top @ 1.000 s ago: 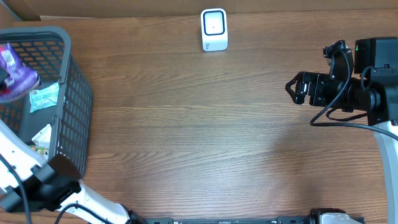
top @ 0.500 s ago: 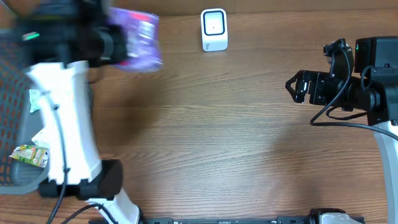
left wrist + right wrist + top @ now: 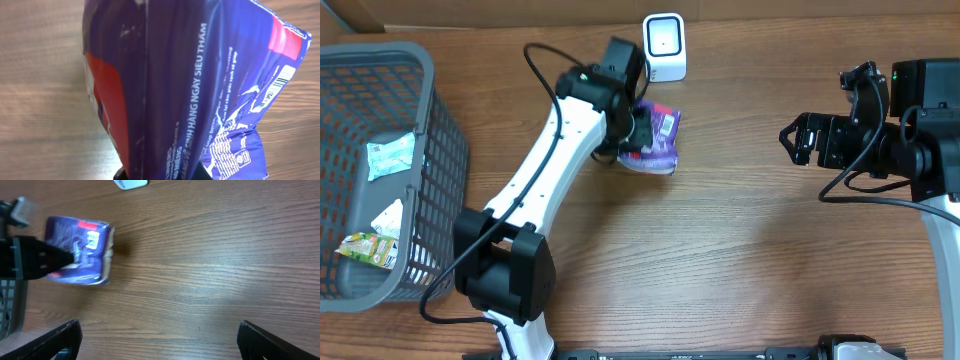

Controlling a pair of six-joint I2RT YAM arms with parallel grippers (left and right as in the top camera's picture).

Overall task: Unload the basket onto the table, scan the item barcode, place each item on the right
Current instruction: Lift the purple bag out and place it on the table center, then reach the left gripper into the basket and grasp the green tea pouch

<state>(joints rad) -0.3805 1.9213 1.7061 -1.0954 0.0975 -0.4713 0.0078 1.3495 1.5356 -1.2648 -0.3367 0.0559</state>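
Observation:
The item is a purple packet of panty liners with a red patch, held just above the table in front of the white scanner (image 3: pixel 664 47). My left gripper (image 3: pixel 636 130) is shut on the packet's left end. In the left wrist view the packet (image 3: pixel 190 85) fills the middle of the frame, and its barcode (image 3: pixel 274 93) shows at the right edge. My right gripper (image 3: pixel 792 140) stands open at the table's right side, far from the packet. The right wrist view shows the packet (image 3: pixel 80 250) at upper left, with nothing between the gripper's own fingertips (image 3: pixel 160 340).
A grey wire basket (image 3: pixel 432 75) stands at the left edge with small packets (image 3: pixel 390 157) inside. The left arm stretches diagonally from the front left base to the scanner. Bare wooden table (image 3: pixel 740 250) lies between the two arms.
The left arm has swung from the basket across to the right with the purple packet, and now holds it low in front of the scanner. The right arm has not moved.

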